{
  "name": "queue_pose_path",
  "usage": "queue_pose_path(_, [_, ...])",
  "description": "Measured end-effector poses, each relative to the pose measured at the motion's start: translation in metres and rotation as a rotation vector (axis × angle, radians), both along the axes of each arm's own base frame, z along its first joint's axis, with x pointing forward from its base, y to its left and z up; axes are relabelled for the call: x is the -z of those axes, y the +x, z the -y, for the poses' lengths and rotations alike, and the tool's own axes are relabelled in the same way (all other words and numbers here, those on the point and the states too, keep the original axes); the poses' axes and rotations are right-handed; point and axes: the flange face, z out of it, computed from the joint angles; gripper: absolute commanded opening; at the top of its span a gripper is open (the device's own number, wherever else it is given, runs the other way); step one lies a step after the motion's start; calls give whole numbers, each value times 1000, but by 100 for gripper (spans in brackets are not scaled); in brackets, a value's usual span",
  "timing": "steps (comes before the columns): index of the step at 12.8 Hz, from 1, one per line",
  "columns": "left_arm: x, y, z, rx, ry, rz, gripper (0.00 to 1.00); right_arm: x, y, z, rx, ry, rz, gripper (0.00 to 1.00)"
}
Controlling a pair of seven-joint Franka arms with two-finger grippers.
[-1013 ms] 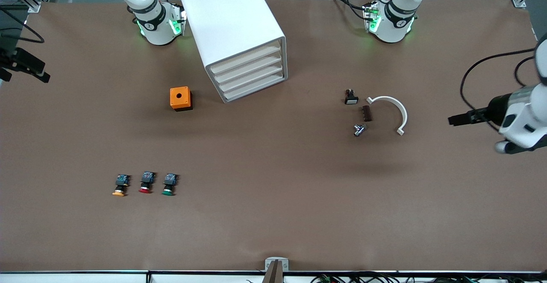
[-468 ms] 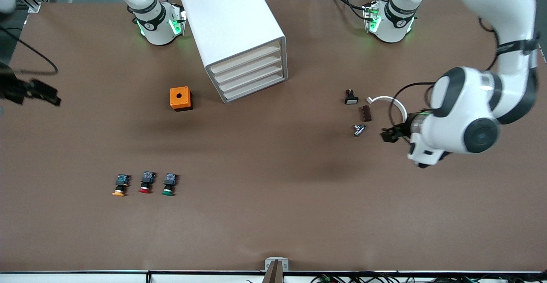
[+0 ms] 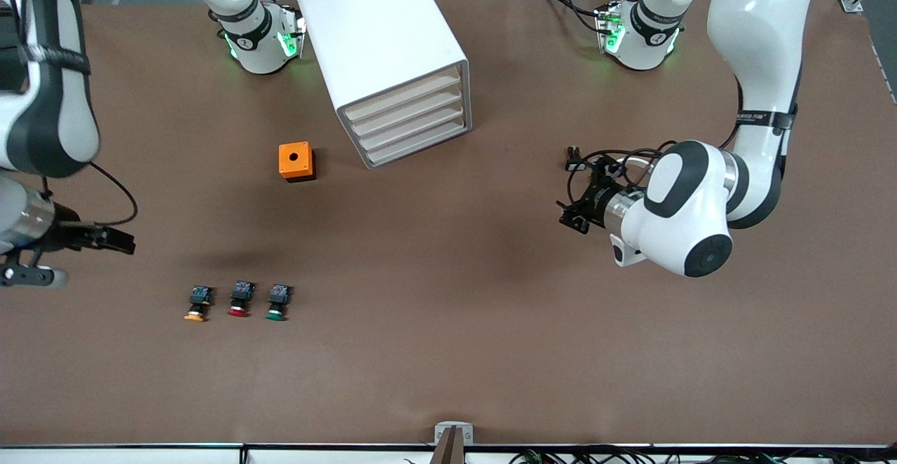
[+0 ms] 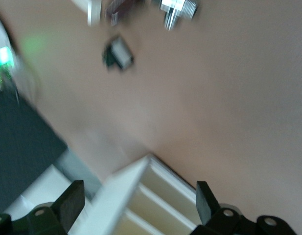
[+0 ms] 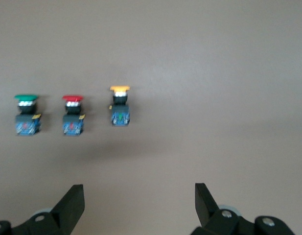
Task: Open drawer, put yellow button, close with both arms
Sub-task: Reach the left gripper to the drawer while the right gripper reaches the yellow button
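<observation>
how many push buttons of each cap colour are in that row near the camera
yellow button: 1
red button: 1
green button: 1
total: 3

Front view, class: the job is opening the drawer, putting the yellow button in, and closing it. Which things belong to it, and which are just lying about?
Job: top drawer; yellow button; left gripper; right gripper.

Lying about: red button; green button; orange box; lower drawers.
</observation>
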Motion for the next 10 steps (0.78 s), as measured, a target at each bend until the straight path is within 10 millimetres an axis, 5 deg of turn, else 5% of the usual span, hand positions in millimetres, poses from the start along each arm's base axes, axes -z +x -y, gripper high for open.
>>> queue_pose_path(5, [1, -15, 54, -289, 115, -319, 100, 129, 30, -12, 54, 39, 48, 100])
queue_pose_path(10, [21, -40, 113, -392, 186, -552, 100, 191, 33, -19, 68, 56, 45, 100])
